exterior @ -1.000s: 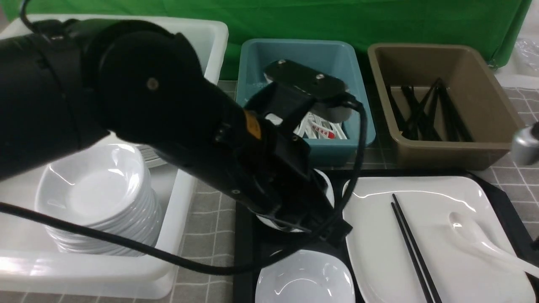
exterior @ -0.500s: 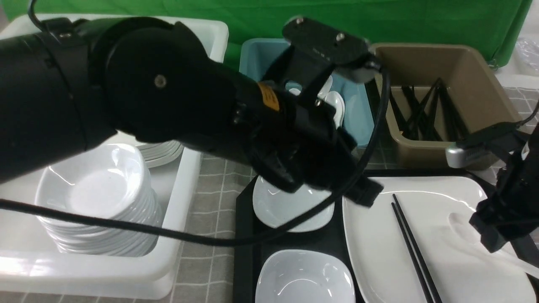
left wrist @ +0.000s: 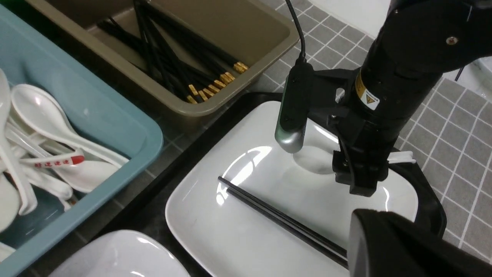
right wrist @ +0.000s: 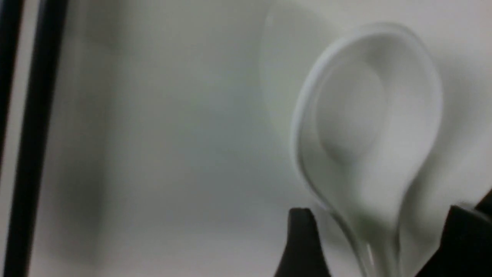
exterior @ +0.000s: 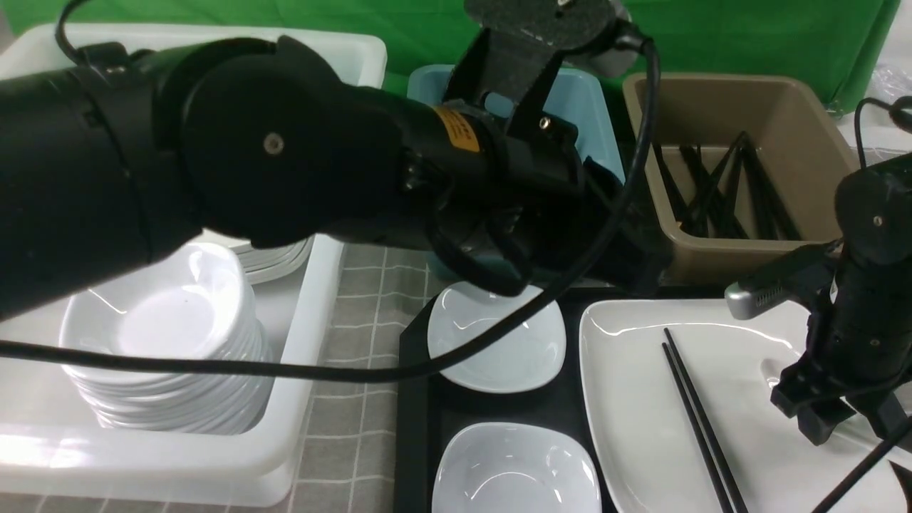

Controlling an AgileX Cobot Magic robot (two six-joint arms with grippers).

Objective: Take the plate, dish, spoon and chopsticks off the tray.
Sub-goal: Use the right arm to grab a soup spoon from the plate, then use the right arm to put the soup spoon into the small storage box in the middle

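The black tray (exterior: 413, 427) holds two small white dishes, one further back (exterior: 509, 345) and one nearer (exterior: 513, 474), beside the large white plate (exterior: 641, 399). Black chopsticks (exterior: 698, 420) lie on the plate. So does the white spoon (right wrist: 365, 127), which my right arm mostly hides in the front view. My right gripper (right wrist: 384, 246) is open and low over the plate, with one finger on each side of the spoon's handle. My left gripper (left wrist: 365, 227) is shut and empty, hovering above the plate's edge; the left arm hides it in the front view.
A white bin (exterior: 299, 442) on the left holds a stack of white dishes (exterior: 164, 335). Behind the tray, a teal bin (left wrist: 115, 127) holds spoons and a brown bin (exterior: 741, 178) holds black chopsticks. The bulky left arm (exterior: 285, 157) spans the middle of the scene.
My left arm lifted off the back dish and swung up and right, leaving the dish on the tray. My right arm came in from the right, lowered over the spoon and opened.
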